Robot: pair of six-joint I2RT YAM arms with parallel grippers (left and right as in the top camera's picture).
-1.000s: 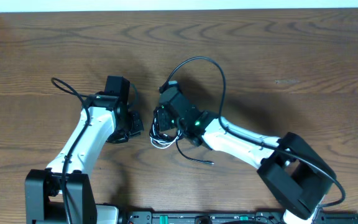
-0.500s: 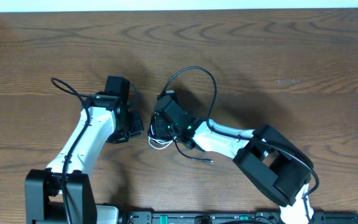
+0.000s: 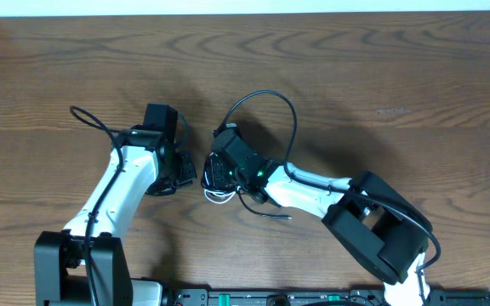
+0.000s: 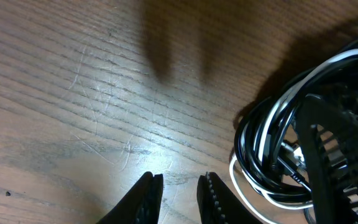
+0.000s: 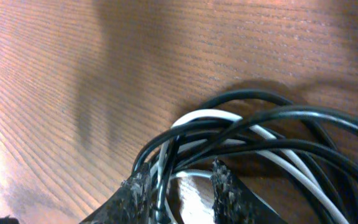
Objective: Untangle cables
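Here's the picture from above: the cables (image 3: 220,189) sit in a tight little knot near the middle of the tabletop (image 3: 415,68), right between the two arms. The right end effector (image 3: 219,170) is down on top of that knot, and the left end effector (image 3: 182,172) is just beside it, on its left.

Over to the right wrist view: the right end effector (image 5: 180,186) has its two fingers (image 5: 138,194) either side of the bundle, with a black strand and a stretch of the white cord (image 5: 213,117) loose between them. It's not gripping the cables (image 5: 253,140) yet. The black cords (image 5: 272,99) loop over and across the white one, all lying on the wood.

Now the left wrist view: the left end effector (image 4: 179,190) hangs low over bare wood, fingertips (image 4: 149,193) only narrowly parted, nothing between them. The cables (image 4: 269,155) lie off to its side, near but not touching. One black tail (image 3: 266,212) trails out of the knot towards the front edge.
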